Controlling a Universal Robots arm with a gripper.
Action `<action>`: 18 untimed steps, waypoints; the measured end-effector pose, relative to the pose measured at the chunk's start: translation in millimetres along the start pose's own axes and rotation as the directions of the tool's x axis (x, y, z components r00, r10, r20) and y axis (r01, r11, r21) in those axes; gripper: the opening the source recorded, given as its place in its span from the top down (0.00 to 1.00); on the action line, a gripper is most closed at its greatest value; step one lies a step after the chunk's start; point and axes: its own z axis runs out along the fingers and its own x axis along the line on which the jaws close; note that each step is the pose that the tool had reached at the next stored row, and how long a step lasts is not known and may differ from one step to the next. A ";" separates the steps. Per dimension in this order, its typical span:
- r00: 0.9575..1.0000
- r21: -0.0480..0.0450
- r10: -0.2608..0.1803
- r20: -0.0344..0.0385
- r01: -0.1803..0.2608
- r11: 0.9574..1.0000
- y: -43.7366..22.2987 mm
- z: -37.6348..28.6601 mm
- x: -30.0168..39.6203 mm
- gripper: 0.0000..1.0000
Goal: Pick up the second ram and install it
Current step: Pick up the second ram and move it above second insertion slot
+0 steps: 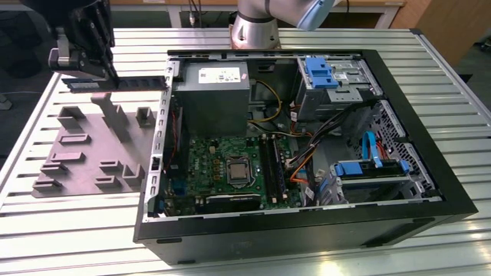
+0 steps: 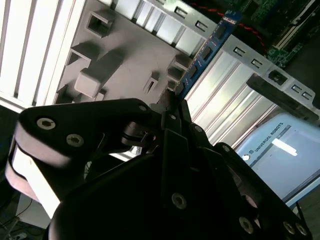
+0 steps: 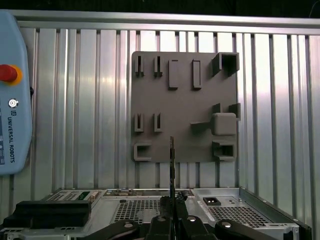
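My gripper is shut on the second ram, a long, thin, dark stick. I hold it level above the table, over the far edge of the grey fixture plate and just outside the open computer case. In the second wrist view the ram is blue with black chips and sticks out past the gripper. In the first wrist view the ram appears edge-on, rising from the gripper. The motherboard's long black slots lie inside the case, to the exterior view's right of the ram.
The case holds a grey power supply, blue drive brackets, cables and a processor socket. The arm's base stands behind the case. A teach pendant lies on the ribbed aluminium table.
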 end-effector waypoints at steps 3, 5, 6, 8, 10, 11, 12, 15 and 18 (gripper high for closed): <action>1.000 0.000 0.000 0.000 0.000 1.000 -11.5 -0.4 -0.2 0.86; 1.000 0.000 0.000 0.000 0.000 1.000 -19.6 -0.6 -0.3 0.86; 1.000 0.000 0.000 0.000 0.000 1.000 -23.6 -0.7 -0.3 0.86; 1.000 0.000 0.000 0.000 0.000 1.000 -32.2 -1.1 -0.5 0.86; 1.000 0.000 0.000 0.000 0.000 1.000 -40.9 -1.4 -0.6 0.86; 1.000 0.000 0.000 0.000 0.000 1.000 -45.3 -1.6 -0.7 0.86; 1.000 0.000 0.000 0.000 0.000 1.000 -48.7 -1.7 -0.7 0.86; 1.000 0.000 0.002 0.000 -0.002 1.000 -56.9 -1.6 -0.8 0.86; 1.000 0.000 0.005 0.000 -0.005 1.000 -65.9 -1.0 -0.9 0.86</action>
